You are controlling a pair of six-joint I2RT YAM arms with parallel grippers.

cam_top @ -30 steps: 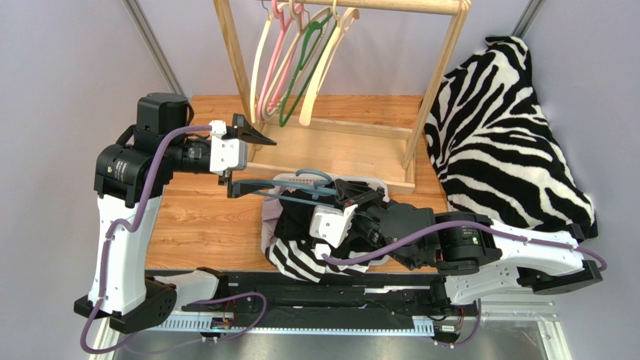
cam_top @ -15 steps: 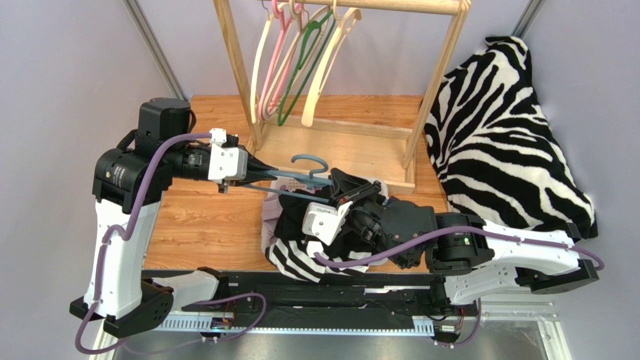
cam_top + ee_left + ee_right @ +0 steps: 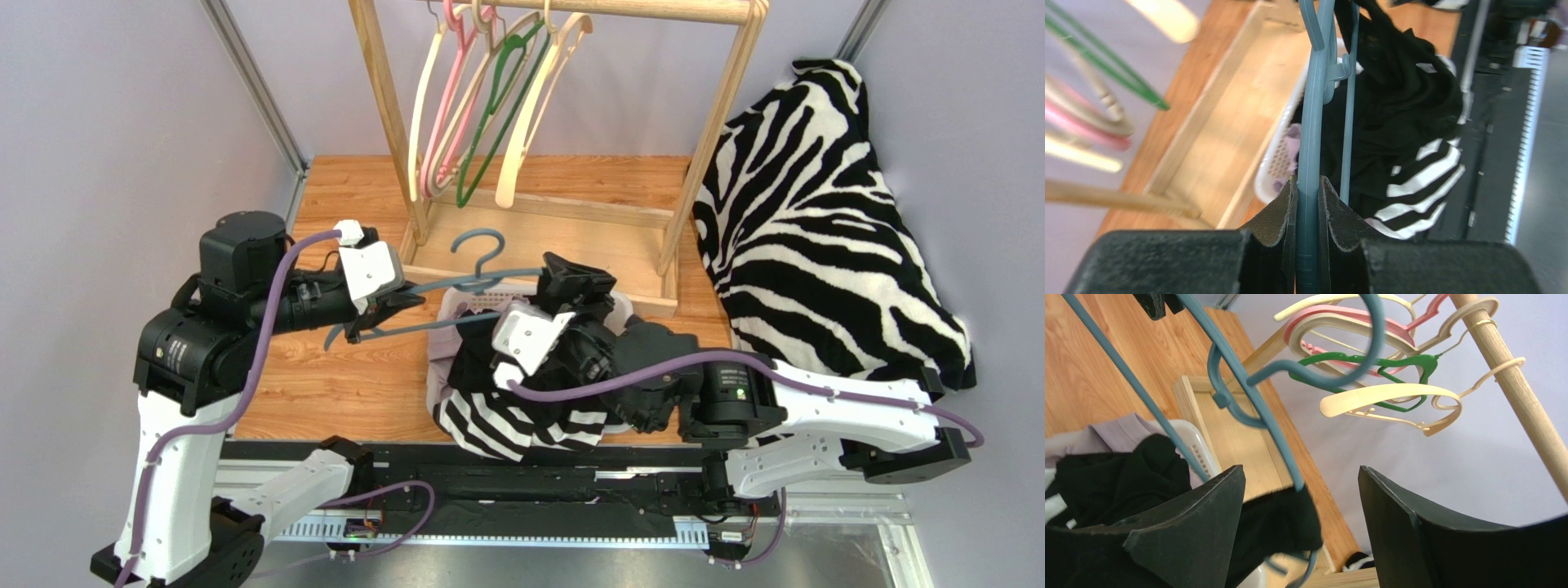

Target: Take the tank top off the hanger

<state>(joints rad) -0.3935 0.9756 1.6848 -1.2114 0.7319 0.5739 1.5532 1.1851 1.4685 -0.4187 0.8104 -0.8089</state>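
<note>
Done: the blue hanger (image 3: 1310, 110) is clear of the rack (image 3: 390, 123). The left pincer (image 3: 1307, 190) holds it over the basket (image 3: 1273, 174), clamped tight on one arm of the hanger.
Left: the black tank top (image 3: 1275, 523) hangs by a fold on the hanger's far end and the rest is heaped in the basket. It is judged not yet free, about mid-task.
Right pincer (image 3: 1301, 471): jaws wide, straddling that fold and gripping nothing.
Desk (image 3: 331, 380): one, wooden.
Zebra cloth (image 3: 822, 221): one, large, at the desk's right edge.
Rack: one, wooden.
Basket: one, white.
Striped garment (image 3: 491, 423): one, in the basket.
Tank top: one.
Rail hangers (image 3: 497, 110): cream, pink and green, at least four. Overlap prevents an exact count.
</note>
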